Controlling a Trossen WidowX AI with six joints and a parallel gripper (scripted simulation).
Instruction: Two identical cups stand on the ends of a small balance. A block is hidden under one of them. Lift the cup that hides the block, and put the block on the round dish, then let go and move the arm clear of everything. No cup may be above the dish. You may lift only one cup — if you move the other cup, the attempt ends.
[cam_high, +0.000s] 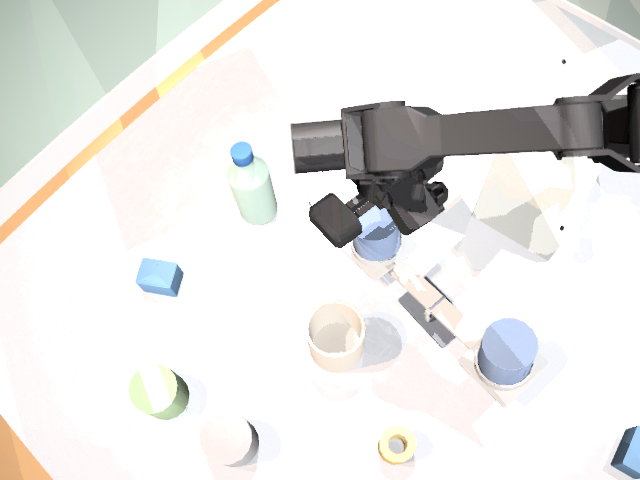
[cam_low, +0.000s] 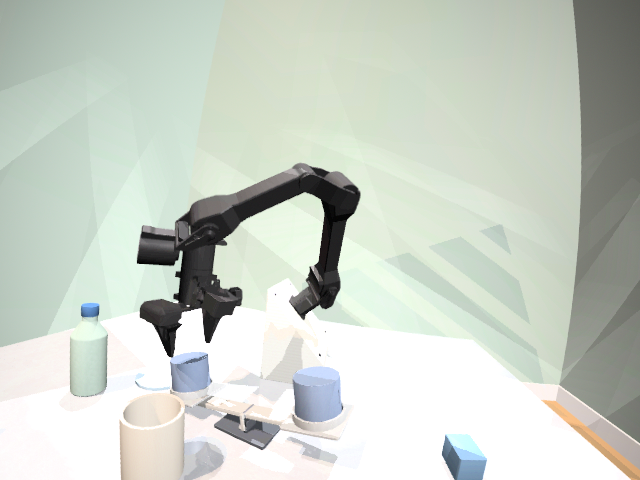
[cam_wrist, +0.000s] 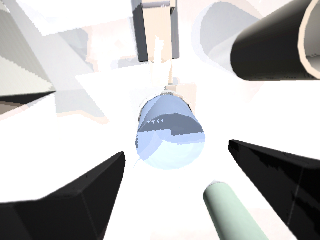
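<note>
Desk (cam_high: 77, 217): white, glossy, with an orange strip along its far-left edge; open room lies between that edge and the bottle.

Balance (cam_low: 258, 410): a pale flat beam on a dark grey foot, mid-desk. One smooth blue cup (cam_high: 378, 242) stands on its end nearer the far edge, the second blue cup (cam_high: 507, 351) on its near-right end. A block is visible.

Gripper (cam_low: 188, 341): dark, angular, directly above the first cup. Its fingers (cam_low: 168, 338) stand wide apart, holding nothing, the tips just above the cup's rim, one to each side.

Nearby: a pale green bottle (cam_high: 251, 186) with a blue cap, a cream open cylinder (cam_high: 336, 335), a blue box (cam_high: 159, 276).
</note>
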